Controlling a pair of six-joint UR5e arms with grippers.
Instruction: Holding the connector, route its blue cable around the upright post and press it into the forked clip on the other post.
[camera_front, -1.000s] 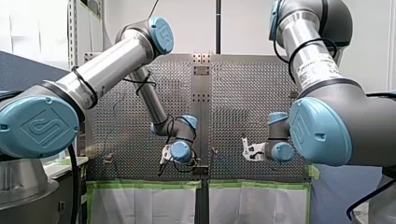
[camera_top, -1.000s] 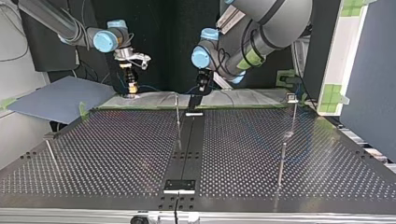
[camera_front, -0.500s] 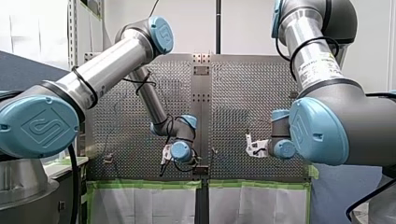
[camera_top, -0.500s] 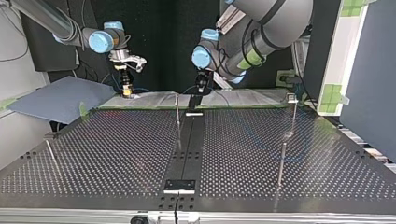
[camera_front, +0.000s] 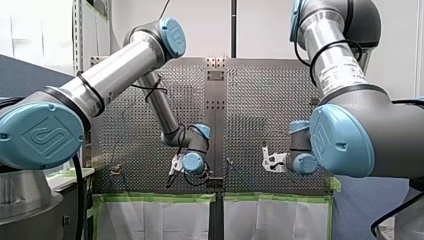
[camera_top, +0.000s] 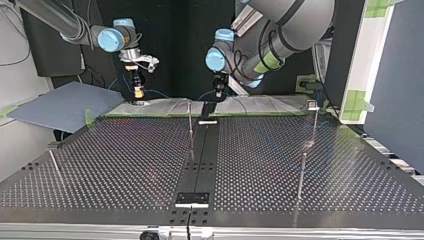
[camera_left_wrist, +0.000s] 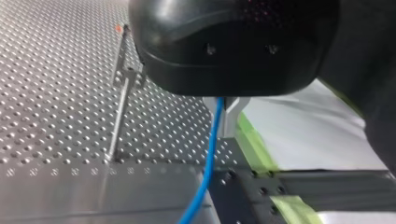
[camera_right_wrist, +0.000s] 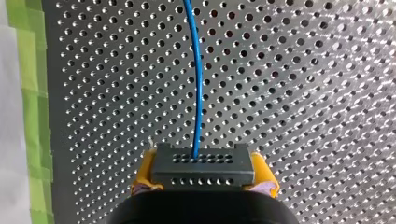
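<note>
Right gripper (camera_right_wrist: 203, 171): yellow-padded fingers (camera_right_wrist: 264, 173) clamped on the dark connector (camera_right_wrist: 201, 161). The blue cable (camera_right_wrist: 198, 74) leaves it straight ahead, low over the bench (camera_right_wrist: 317, 93). Left gripper (camera_left_wrist: 229, 116): the cable comes out from between its metal fingers, which look closed on it, then hangs down.

In the top view both grippers sit beyond the upright post (camera_top: 190, 125), on the arms' side. The connector is well off to the post's left; the left gripper is just to its right and nearer. Cable apparently runs between them behind the post, not round it yet. I judge routing barely begun. Forked clip: can't pick it out.
</note>
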